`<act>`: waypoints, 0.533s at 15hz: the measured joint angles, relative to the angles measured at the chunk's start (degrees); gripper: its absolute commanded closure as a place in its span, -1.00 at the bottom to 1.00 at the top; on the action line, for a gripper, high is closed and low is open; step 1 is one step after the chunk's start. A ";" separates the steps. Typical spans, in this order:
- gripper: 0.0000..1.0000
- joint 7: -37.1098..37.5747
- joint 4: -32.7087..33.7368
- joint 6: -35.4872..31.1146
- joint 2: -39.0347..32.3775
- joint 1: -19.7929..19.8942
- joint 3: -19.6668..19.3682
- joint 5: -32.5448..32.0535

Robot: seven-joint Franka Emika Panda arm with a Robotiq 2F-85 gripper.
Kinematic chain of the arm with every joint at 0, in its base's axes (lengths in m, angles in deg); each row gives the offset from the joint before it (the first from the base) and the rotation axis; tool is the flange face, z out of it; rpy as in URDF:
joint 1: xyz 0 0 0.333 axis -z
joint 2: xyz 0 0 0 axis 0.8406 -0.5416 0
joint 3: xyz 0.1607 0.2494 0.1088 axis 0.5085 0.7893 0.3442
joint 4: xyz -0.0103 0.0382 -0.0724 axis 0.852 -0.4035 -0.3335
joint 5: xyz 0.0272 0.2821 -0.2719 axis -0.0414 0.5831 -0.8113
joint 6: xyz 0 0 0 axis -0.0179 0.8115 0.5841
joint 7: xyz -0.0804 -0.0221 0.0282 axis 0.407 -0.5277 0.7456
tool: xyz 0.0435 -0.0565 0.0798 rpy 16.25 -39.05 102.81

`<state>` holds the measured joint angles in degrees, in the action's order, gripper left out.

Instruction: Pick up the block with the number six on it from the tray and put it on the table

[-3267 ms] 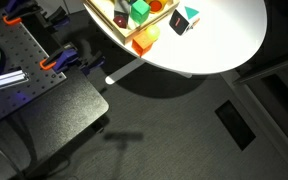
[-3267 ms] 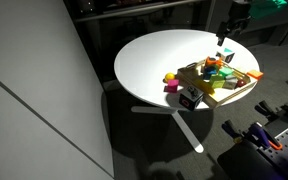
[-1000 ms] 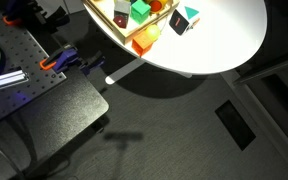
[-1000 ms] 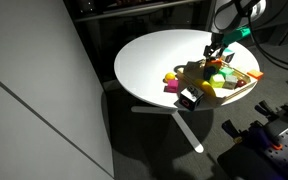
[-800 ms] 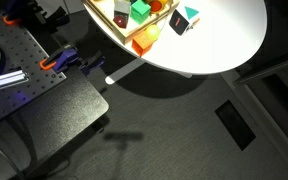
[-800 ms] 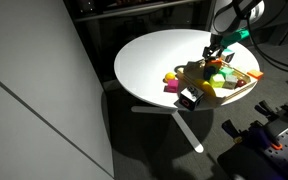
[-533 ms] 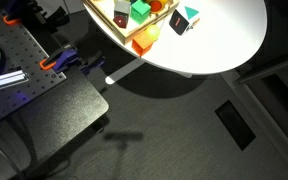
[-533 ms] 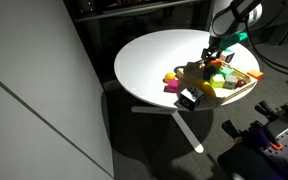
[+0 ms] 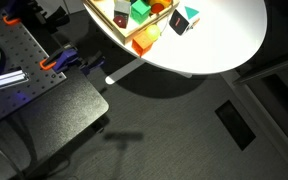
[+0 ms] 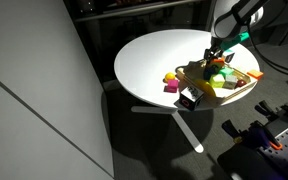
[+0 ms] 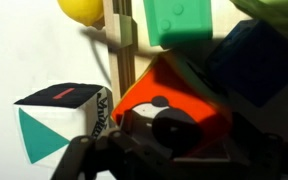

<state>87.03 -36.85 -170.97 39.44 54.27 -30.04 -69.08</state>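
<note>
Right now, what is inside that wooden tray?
Toy blocks: the wrist view shows a red-orange block near a green block, both in the tray. In an exterior view the end effector hangs over them, hiding whatever lies beneath. No number is readable.

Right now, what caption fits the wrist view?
Gripper close over the red-orange block in the tray; teal-and-white cube outside.

Dark grey carpet (image 9: 174, 120) covers the floor, with a black rectangular hatch (image 9: 234, 125) set into it. A pale grey partition (image 10: 29, 100) (crossed by a dark diagonal line) fills one side in an exterior view.
</note>
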 measured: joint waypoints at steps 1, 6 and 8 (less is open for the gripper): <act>-0.23 0.80 0.01 -0.13 -0.10 -0.50 -0.61 -0.79; 0.50 4.04 0.20 -0.06 0.11 -2.29 -2.22 -2.40; 0.80 4.75 0.42 0.21 0.42 -2.36 -2.24 -2.40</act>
<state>91.79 -36.44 -170.76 39.86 51.91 -32.28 -71.47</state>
